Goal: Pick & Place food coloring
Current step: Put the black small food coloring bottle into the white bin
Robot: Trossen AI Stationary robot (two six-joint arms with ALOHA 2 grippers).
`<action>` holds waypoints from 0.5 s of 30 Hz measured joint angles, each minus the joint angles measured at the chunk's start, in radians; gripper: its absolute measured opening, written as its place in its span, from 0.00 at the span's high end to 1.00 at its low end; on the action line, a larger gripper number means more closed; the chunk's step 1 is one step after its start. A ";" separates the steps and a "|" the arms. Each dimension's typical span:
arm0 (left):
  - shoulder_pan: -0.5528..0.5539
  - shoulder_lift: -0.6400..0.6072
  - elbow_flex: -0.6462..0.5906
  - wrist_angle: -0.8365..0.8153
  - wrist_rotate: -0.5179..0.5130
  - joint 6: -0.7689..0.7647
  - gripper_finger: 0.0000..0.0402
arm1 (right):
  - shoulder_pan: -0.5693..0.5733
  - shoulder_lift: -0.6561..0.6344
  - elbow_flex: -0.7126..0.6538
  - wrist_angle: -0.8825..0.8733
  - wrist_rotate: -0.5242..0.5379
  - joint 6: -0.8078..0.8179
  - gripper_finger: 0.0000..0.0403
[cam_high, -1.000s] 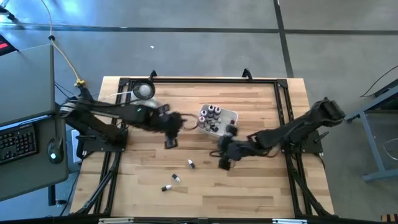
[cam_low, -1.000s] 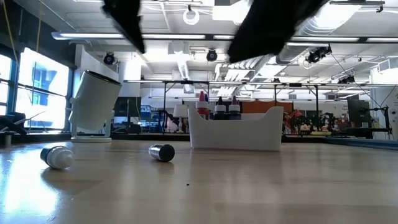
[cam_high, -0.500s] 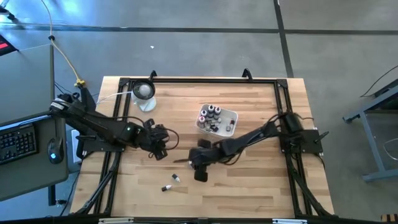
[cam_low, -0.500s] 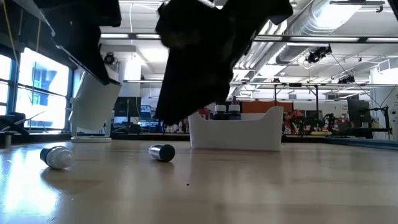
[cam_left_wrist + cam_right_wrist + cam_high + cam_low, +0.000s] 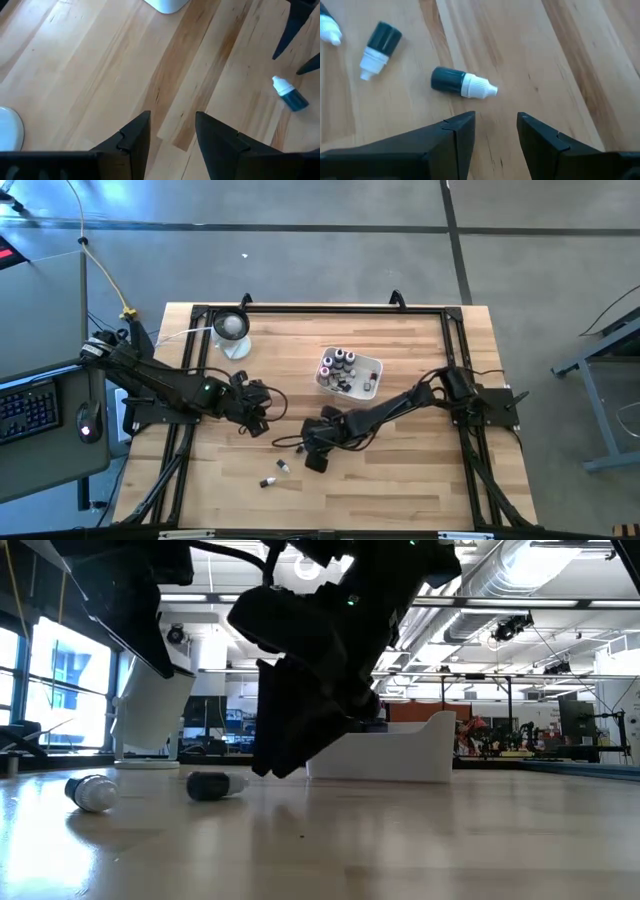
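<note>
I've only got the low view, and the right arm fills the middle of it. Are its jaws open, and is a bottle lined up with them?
Observer: The right wrist view shows the right gripper with jaws open. A dark bottle with a white cap lies on its side just ahead of them, not between them.
Operator: What's in the tray behind the arm?
Observer: From above, the white tray holds a cluster of upright bottles.
Operator: And the left arm?
Observer: The left gripper is over bare wood, jaws open and empty.
</note>
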 joint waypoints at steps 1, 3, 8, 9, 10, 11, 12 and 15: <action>0.000 0.000 0.000 -0.001 0.000 0.000 0.62 | 0.000 0.000 0.000 0.006 0.000 -0.002 0.65; 0.000 0.000 0.000 0.000 0.000 0.001 0.62 | -0.002 0.000 0.001 0.010 0.000 -0.036 0.65; 0.000 0.000 0.000 -0.003 0.000 0.006 0.62 | -0.004 0.000 0.003 0.077 0.000 -0.312 0.65; 0.000 0.000 0.000 -0.005 0.000 0.007 0.62 | -0.004 0.000 0.003 0.092 -0.001 -0.373 0.65; 0.000 0.000 0.000 -0.005 0.000 0.007 0.62 | -0.004 0.000 0.003 0.106 -0.006 -0.420 0.65; 0.000 0.000 0.000 -0.005 0.000 0.006 0.62 | -0.004 0.000 0.003 0.116 -0.020 -0.452 0.65; 0.000 0.000 0.000 -0.006 0.000 0.006 0.62 | -0.005 0.000 0.003 0.125 -0.044 -0.471 0.65; 0.000 0.000 0.001 -0.006 0.002 0.006 0.62 | -0.014 0.001 0.002 0.144 -0.117 -0.487 0.65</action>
